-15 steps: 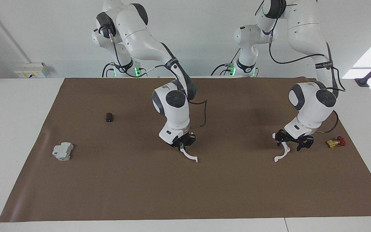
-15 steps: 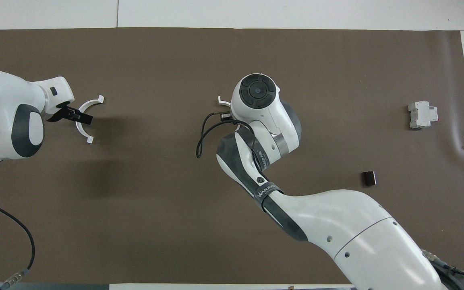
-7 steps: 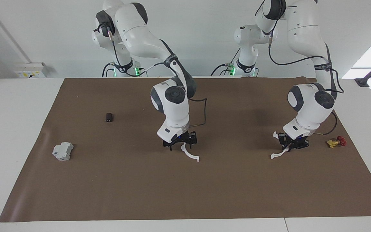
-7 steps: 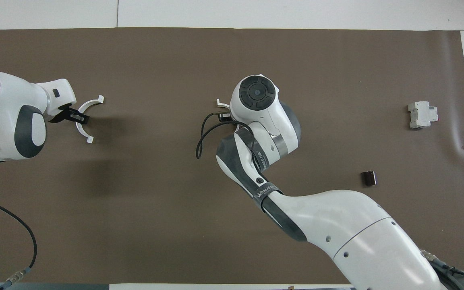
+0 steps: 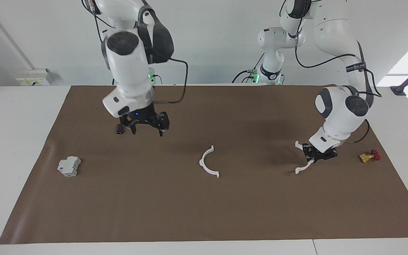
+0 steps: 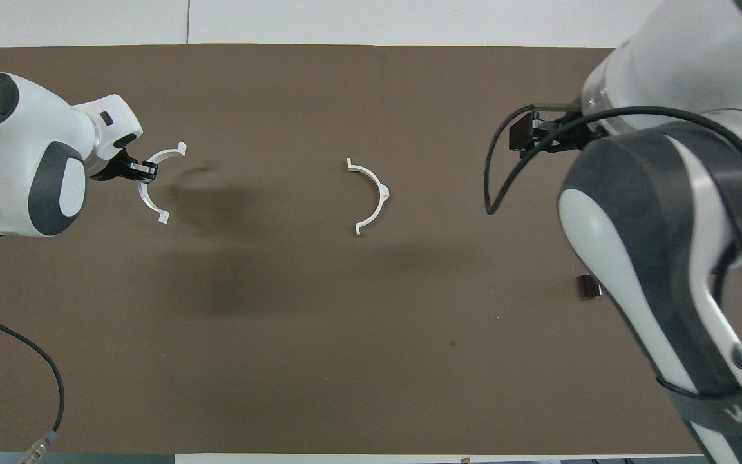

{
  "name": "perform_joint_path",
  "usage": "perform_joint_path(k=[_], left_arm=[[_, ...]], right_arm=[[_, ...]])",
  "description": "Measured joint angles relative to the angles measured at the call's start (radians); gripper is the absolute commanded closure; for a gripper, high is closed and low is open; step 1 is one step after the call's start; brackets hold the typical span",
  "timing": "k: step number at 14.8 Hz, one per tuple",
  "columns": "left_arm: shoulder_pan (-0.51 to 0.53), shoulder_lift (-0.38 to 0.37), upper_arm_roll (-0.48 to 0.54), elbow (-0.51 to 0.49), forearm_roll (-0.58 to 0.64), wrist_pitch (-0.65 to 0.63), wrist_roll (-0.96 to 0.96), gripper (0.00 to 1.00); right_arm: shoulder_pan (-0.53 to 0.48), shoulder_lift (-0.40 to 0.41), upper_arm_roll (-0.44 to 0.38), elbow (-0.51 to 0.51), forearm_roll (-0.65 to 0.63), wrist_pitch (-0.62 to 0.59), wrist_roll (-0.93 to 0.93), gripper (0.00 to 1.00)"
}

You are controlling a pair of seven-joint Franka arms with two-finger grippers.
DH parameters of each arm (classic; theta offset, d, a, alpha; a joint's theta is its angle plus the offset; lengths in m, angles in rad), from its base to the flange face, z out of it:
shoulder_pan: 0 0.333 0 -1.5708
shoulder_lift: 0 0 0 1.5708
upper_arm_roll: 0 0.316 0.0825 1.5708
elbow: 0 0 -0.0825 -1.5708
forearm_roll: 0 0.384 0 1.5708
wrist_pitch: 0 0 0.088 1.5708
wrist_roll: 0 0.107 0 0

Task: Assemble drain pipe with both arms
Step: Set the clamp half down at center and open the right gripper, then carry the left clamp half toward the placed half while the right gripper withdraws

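Note:
One white half-ring of the drain pipe [image 5: 202, 163] lies free on the brown mat [image 5: 204, 212] at mid-table; it also shows in the overhead view [image 6: 381, 193]. My right gripper [image 5: 147, 129] is open and empty, raised over the mat toward the right arm's end, well away from that half-ring; it also shows in the overhead view [image 6: 535, 134]. My left gripper [image 5: 318, 156] is shut on the other half-ring [image 5: 302, 168] and holds it low over the mat toward the left arm's end. That gripper [image 6: 145, 171] and half-ring [image 6: 166, 153] also show in the overhead view.
A grey boxy block [image 5: 69, 166] sits toward the right arm's end. A small dark cylinder [image 5: 119, 130] lies by the right gripper and shows in the overhead view [image 6: 589, 287]. A yellow-and-red part [image 5: 369, 156] lies beside the left gripper.
My right gripper has let go of its half-ring, risen and swung toward the right arm's end. The half-ring stays on the mat. My left gripper has closed on its half-ring and lifted it slightly.

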Motion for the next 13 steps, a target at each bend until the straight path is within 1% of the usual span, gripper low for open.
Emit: perform_joint_path(k=[2,4,6,8,10,13], left_arm=[[-0.081,-0.003,-0.002,0.014,0.043,-0.025,-0.186,1.0],[-0.152,-0.001,-0.003,0.022,0.047,-0.043,-0.324,1.0],[-0.213,0.009,-0.003,0.043,0.048,-0.061,-0.449,1.0],[-0.275,0.041,-0.003,0.078,0.049,-0.079,-0.566,1.0],[-0.326,0.087,-0.003,0.12,0.05,-0.081,-0.665,1.0],[-0.38,0.153,-0.003,0.164,0.05,-0.061,-0.731,1.0]], right_arm=[[-0.035,-0.073,0.0,-0.018,0.0,-0.081,-0.064,0.0],[-0.063,-0.11,0.0,-0.082,0.0,-0.103,-0.105,0.0],[-0.084,-0.126,0.0,-0.156,0.0,-0.081,-0.138,0.0],[-0.105,-0.138,0.002,-0.201,0.0,-0.061,-0.147,0.0],[-0.133,-0.149,0.002,-0.223,0.0,-0.031,-0.168,0.0],[-0.15,-0.153,0.001,-0.23,0.0,-0.017,-0.186,0.0]])
